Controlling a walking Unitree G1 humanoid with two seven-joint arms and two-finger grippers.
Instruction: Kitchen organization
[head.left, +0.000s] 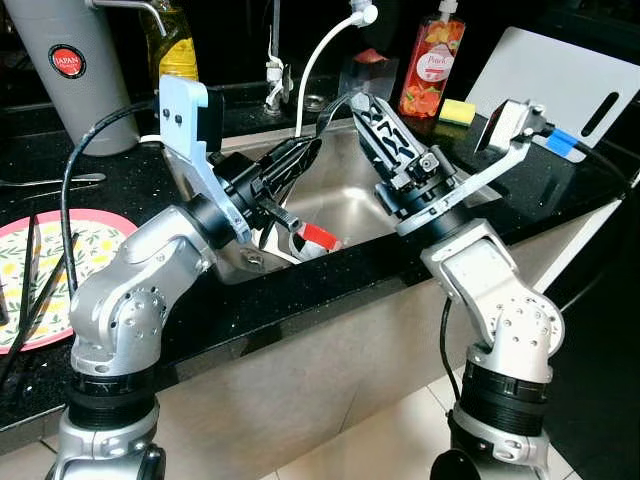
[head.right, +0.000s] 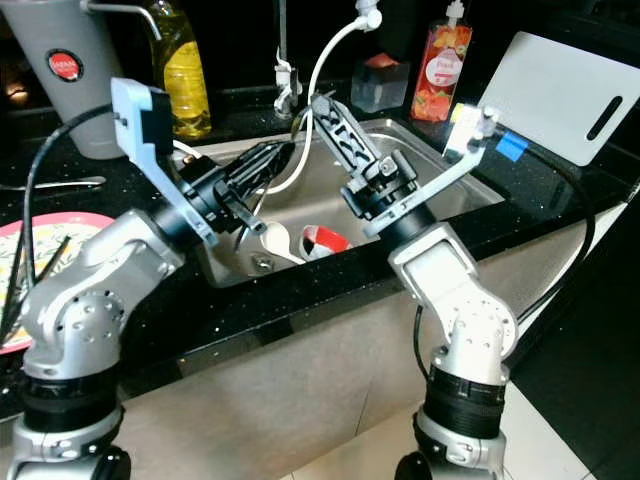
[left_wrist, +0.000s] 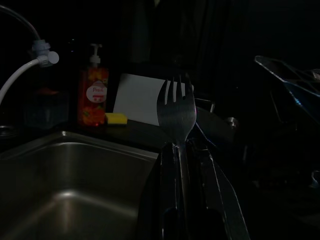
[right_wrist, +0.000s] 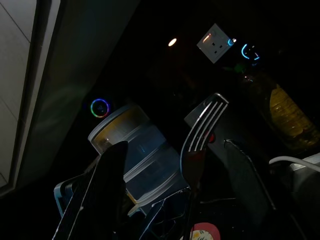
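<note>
Gripping fork (left_wrist: 176, 107), left tool (left_wrist: 186, 150); soap label "Peach" (head.left: 438, 60).

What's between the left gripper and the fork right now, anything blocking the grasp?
Nothing visible. The left gripper is already shut on the fork, tines up, above the sink. The right gripper hangs close by with its fingers open on either side of the fork.

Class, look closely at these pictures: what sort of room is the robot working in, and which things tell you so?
Most likely a home kitchen: a steel sink set in a black countertop, a soap dispenser and white cutting board behind it, and a fork in the left gripper.
</note>
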